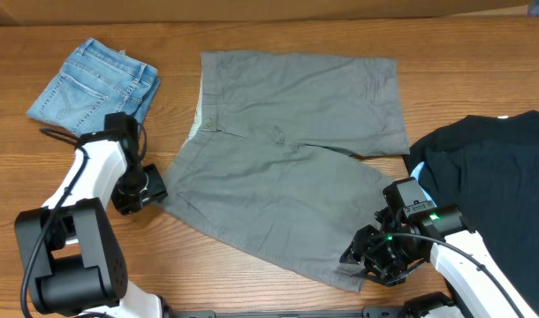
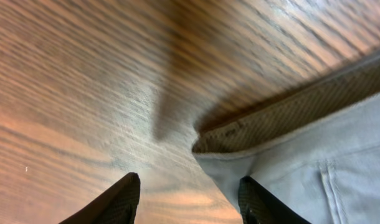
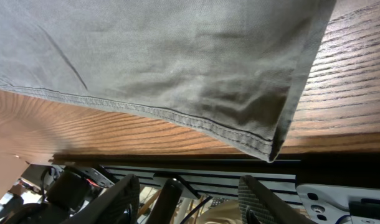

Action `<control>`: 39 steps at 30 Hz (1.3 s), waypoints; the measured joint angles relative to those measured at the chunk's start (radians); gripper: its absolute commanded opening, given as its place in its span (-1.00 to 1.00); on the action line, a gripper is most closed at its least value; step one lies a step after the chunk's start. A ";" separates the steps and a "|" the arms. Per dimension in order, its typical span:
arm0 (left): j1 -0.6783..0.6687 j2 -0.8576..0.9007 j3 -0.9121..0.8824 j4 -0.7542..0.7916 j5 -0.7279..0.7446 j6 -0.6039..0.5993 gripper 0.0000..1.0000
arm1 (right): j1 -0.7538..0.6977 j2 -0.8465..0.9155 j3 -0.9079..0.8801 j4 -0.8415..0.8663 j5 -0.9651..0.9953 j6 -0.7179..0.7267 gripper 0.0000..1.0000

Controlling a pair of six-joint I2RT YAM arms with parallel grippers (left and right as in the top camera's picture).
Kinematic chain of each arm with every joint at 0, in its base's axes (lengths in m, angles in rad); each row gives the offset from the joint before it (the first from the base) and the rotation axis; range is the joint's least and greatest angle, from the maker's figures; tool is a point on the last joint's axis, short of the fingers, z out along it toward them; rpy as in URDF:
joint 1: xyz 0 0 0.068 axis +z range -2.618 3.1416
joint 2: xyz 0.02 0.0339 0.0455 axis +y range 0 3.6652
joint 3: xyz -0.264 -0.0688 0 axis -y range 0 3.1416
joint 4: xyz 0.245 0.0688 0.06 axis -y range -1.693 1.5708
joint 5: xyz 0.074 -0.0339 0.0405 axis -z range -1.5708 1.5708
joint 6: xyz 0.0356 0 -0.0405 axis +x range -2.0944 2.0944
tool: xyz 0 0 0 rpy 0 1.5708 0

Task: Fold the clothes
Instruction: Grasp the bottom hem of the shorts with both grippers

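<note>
Jaws of left gripper [image 2: 190, 204] and right gripper [image 3: 189, 200] hang half open, holding nothing, by the waistband corner and leg hem of plain grey-khaki woven shorts [image 1: 287, 168] lying spread mid wooden table [image 1: 269, 35], between folded blue denim shorts [image 1: 93, 84] and black cloth [image 1: 490, 168].

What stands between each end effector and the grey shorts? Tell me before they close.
Nothing visible. The left end effector is open at the left edge of the grey shorts. The right end effector is open at their lower hem corner. The jeans and black garment lie off to the sides.
</note>
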 measured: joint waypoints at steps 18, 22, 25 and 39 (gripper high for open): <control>0.017 -0.051 -0.148 0.309 0.129 0.045 -0.79 | 0.000 0.000 0.000 0.001 0.005 0.023 0.08; 0.019 -0.050 -0.147 0.291 0.164 0.053 -0.91 | 0.000 0.000 0.000 -0.010 0.006 0.023 0.08; 0.022 -0.048 -0.143 0.247 0.189 0.053 -0.92 | 0.000 0.000 0.000 -0.013 0.007 0.024 0.22; 0.085 -0.035 -0.122 0.097 0.232 0.076 -0.91 | 0.000 0.072 -0.097 0.020 0.089 0.103 -0.07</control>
